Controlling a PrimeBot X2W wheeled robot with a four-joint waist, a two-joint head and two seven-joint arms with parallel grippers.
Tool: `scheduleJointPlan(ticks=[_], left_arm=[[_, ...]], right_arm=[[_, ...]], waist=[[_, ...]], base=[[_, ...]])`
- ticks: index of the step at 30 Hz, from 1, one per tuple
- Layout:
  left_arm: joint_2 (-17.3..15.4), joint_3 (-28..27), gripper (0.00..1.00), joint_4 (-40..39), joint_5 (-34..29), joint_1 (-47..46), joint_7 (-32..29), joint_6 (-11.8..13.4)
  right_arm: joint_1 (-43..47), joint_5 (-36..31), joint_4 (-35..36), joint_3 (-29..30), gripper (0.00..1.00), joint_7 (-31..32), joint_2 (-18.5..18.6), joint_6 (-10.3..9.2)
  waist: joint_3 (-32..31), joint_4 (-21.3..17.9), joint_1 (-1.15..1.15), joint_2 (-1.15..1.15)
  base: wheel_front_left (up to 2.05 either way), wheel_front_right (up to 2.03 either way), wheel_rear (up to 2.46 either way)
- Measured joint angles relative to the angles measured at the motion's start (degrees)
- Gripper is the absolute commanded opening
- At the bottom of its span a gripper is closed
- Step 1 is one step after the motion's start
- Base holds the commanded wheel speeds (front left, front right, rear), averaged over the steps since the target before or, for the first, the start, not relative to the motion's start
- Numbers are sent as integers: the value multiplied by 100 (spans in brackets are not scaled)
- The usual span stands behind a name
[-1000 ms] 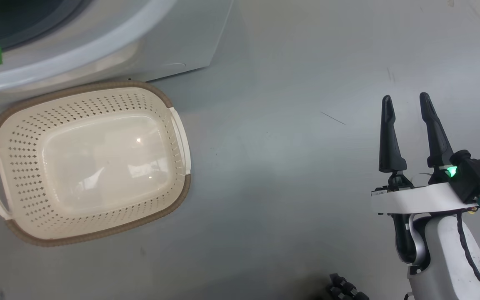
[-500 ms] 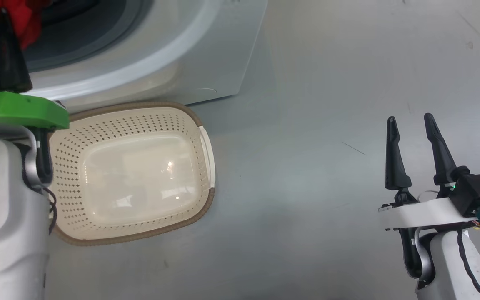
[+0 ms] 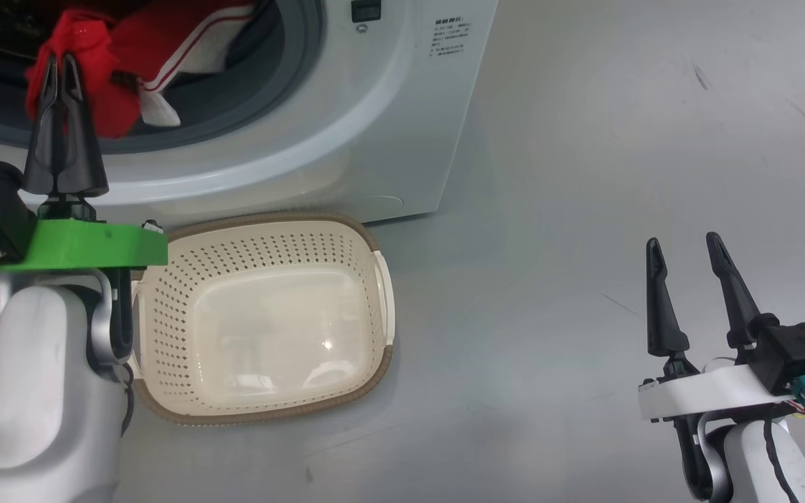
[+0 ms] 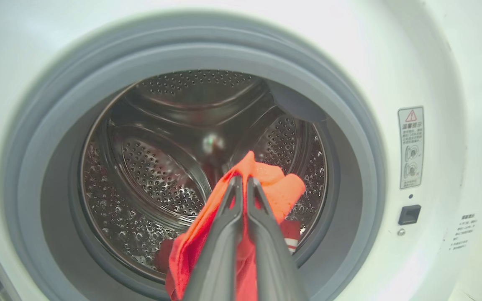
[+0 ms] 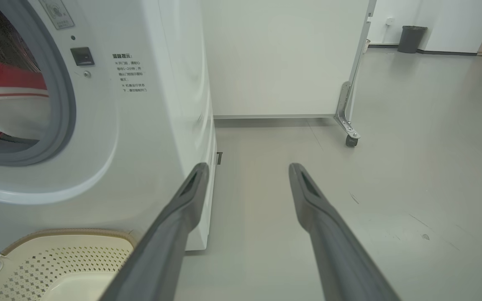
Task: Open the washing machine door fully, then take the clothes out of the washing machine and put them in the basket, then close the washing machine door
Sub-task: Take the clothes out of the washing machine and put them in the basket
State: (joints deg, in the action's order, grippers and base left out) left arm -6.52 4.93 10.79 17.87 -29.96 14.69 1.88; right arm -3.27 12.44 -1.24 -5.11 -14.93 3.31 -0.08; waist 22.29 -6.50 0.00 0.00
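My left gripper [image 3: 60, 66] is shut on a fold of the red clothes [image 3: 102, 84] at the mouth of the white washing machine [image 3: 374, 126]. In the left wrist view the shut gripper [image 4: 243, 182] pinches the red fabric [image 4: 283, 188], which trails down over the grey seal in front of the steel drum [image 4: 161, 167]. More red cloth with white stripes [image 3: 179, 42] lies in the opening. The cream basket [image 3: 263, 220] stands empty on the floor below the machine's front. My right gripper [image 3: 682, 244] hangs open over bare floor to the right. The washing machine door is out of view.
Grey floor [image 3: 584, 175] stretches right of the machine. In the right wrist view my open right gripper [image 5: 247, 167] points past the machine's side toward a white partition on a caster [image 5: 349, 140]. A dark bin [image 5: 410, 39] stands far back.
The head camera has tilted up, bringing the drum mouth and clothes into view. My left arm has come into the picture, shut on red cloth. The right gripper stays open.
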Motion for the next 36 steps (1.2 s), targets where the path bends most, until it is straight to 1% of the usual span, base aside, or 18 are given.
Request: scheduleJointPlan(ticks=[8,15,18,22,27,31,36], left_arm=[[168,171,0,-937,-158,334,1,32],[189,277,0,-1352,-180,787,1,85],[197,349,0,-1300,-168,1077,-16,85],[241,643,0,-1132,-90,1476,-280,76],[305,1022,0,-890,149,1852,-587,-66],[339,1276,0,-615,224,1975,-793,-157],[342,1343,0,-221,301,1972,-983,-171]], right_arm=[[228,-51,86,77,100,0,23,0],[258,-107,145,93,100,0,33,7],[258,-108,148,45,100,0,29,55],[259,-108,181,-22,100,0,26,87],[258,-108,235,-52,100,0,23,119],[251,-108,282,-59,100,0,21,121],[202,-103,353,-73,100,0,12,146]], waist=[[-255,279,0,0],[-327,491,0,0],[-332,515,0,0],[-284,506,0,0],[-170,454,0,0],[-34,414,0,0],[184,349,0,0]], base=[[0,0,0],[0,0,0],[0,0,0],[0,0,0],[0,0,0],[0,0,0],[0,0,0]])
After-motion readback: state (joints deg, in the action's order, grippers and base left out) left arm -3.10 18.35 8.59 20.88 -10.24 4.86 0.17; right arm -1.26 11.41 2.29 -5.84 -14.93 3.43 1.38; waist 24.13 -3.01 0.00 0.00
